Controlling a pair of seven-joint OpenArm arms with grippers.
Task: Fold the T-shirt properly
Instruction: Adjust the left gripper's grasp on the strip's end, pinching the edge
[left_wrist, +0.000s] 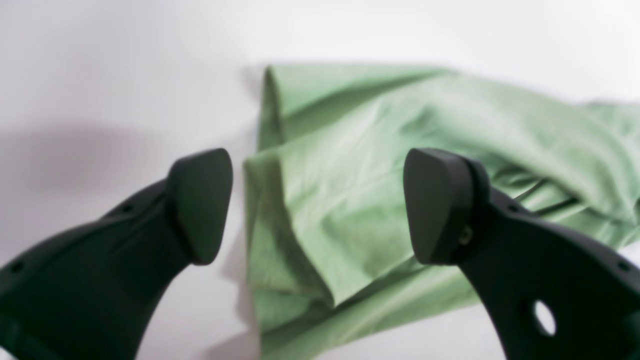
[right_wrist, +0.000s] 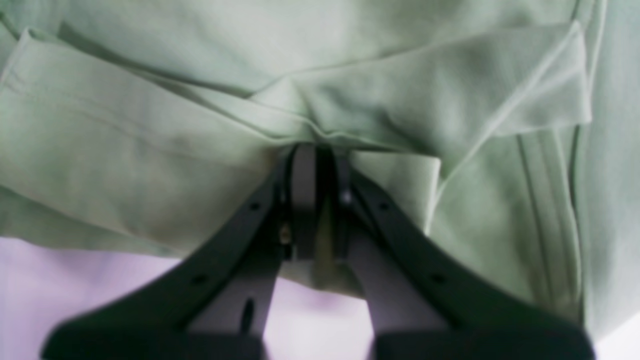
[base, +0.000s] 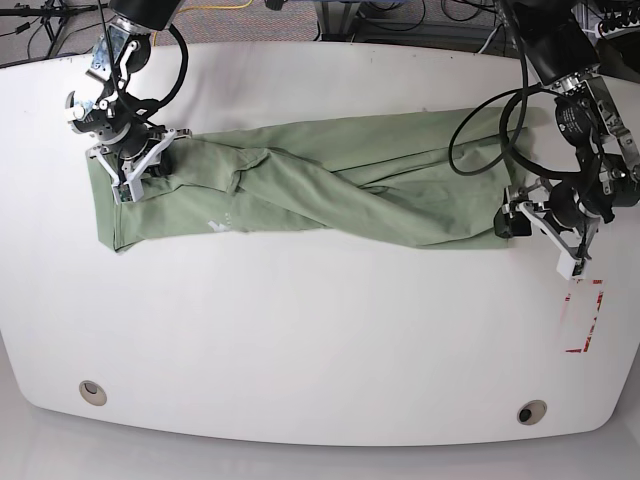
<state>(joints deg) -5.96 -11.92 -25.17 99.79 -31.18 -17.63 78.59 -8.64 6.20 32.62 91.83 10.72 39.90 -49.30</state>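
Two grippers work my T-shirt (base: 330, 190), a long twisted band across the white table (base: 320, 340). My right gripper (right_wrist: 315, 200) pinches its bunched edge; my left gripper (left_wrist: 317, 205) hangs spread, holding nothing. Soft, light cloth (it slumps easily): I would grip hems or corners.

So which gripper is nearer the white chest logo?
Right. The right gripper is shut on the shirt at the collar end, a short way up-left of the logo. The left gripper, open, sits off the far hem end.
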